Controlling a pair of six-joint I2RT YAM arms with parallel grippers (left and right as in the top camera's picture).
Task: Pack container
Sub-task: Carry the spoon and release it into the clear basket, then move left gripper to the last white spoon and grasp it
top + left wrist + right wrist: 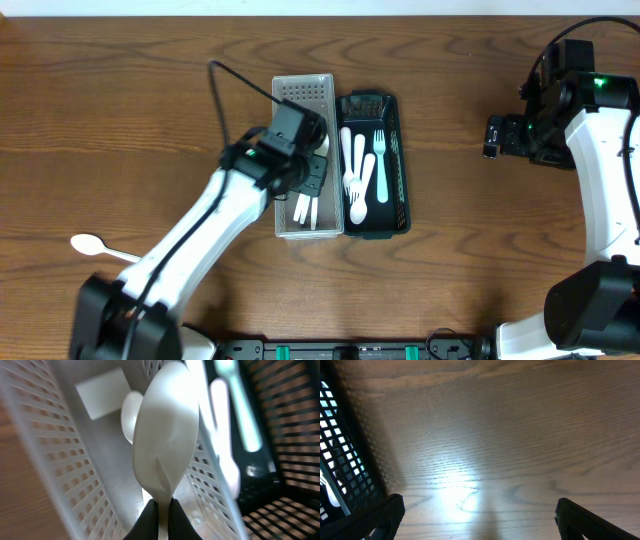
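One claw, the left gripper (160,512), is clenched on the handle of a white spoon (165,445), bowl pointing into the pale basket (303,88), unreleased; cutlery (362,170) already lies there and in the dark tray (401,190); a loose spoon (88,243) waits on the table (120,100); right gripper (480,517) gapes idle

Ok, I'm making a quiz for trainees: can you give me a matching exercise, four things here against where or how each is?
1. left gripper
2. right gripper
3. loose spoon
4. dark basket

a. open, above bare table
b. holds several pieces of cutlery
c. shut on the held spoon
d. lying alone, far left

Pairs: 1-c, 2-a, 3-d, 4-b.
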